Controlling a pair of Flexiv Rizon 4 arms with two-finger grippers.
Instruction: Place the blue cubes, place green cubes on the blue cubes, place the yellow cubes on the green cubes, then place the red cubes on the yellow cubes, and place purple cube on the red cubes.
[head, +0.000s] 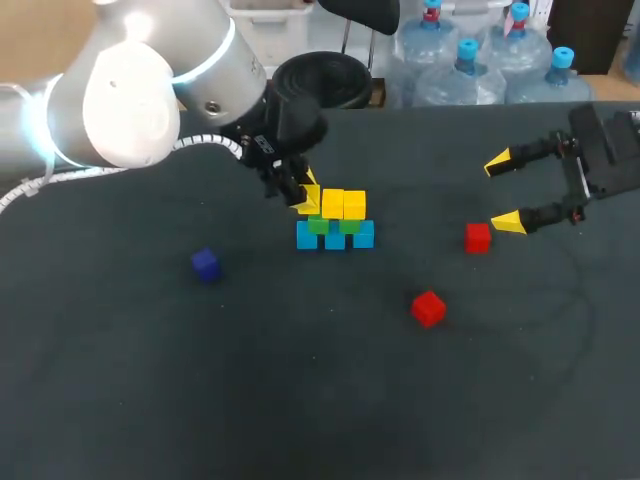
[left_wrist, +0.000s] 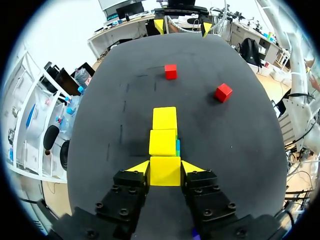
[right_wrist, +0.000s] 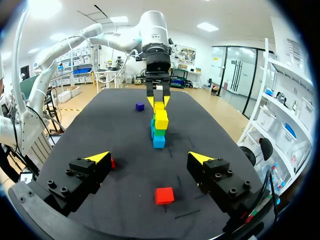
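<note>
At mid-table stands a stack: blue cubes (head: 335, 238) at the bottom, green cubes (head: 349, 226) on them, and two yellow cubes (head: 343, 204) on top. My left gripper (head: 306, 197) is shut on a third yellow cube (left_wrist: 165, 170), held at the left end of the yellow row (left_wrist: 163, 142). One red cube (head: 477, 237) lies just beside my right gripper (head: 505, 190), which is open and empty; the other red cube (head: 428, 308) lies nearer the front. The purple cube (head: 205, 264) sits alone left of the stack.
In the right wrist view a red cube (right_wrist: 164, 195) lies between and ahead of the open fingers, with the stack (right_wrist: 159, 134) and my left gripper (right_wrist: 158, 102) beyond. The dark table (head: 300, 400) is bare in front.
</note>
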